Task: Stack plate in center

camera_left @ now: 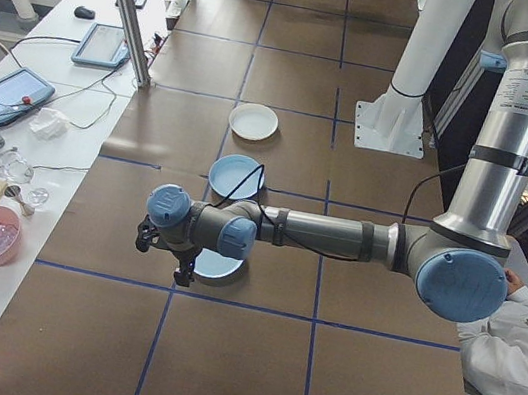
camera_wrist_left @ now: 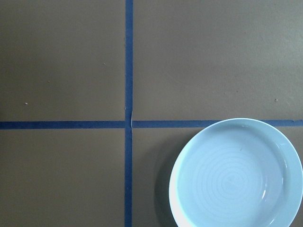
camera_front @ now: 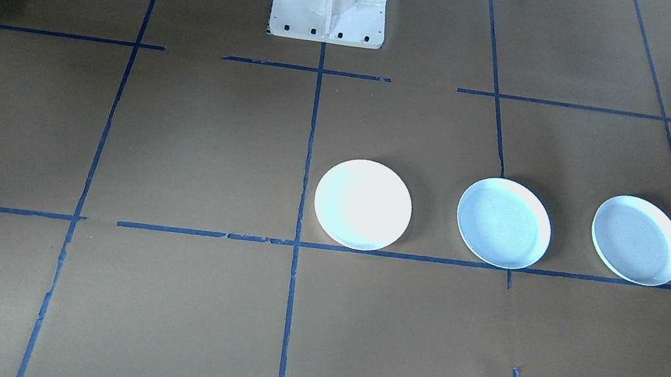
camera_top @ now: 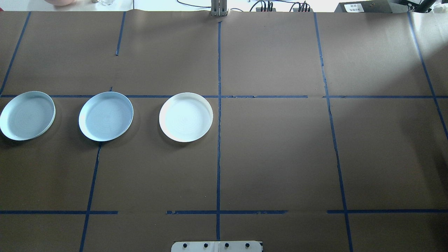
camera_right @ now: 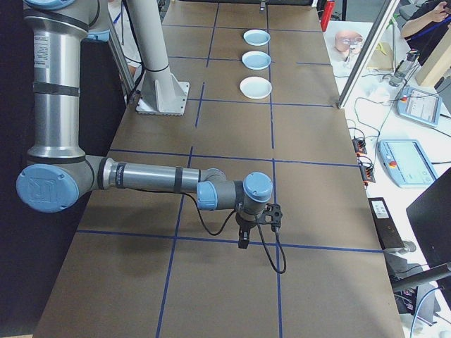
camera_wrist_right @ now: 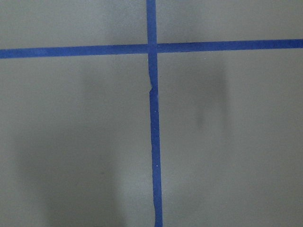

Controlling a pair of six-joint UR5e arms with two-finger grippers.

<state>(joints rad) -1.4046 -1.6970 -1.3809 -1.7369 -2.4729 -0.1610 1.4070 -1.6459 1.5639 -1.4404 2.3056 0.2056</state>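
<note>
Three round, shallow plates lie apart in a row on the brown paper-covered bench (camera_top: 280,157) with blue tape lines, the pale bluish middle plate (camera_top: 106,116) unstacked; finger spread on both grippers cannot be determined from side views.

Left gripper (camera_left: 183,271) covers outermost plate (camera_left: 215,266); both grippers' opening indiscernible.

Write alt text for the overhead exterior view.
Three round plates sit in a row on the left half of a brown table gridded with blue tape: two pale bluish plates, then a brighter white plate nearest centre. No arm shows.
</note>
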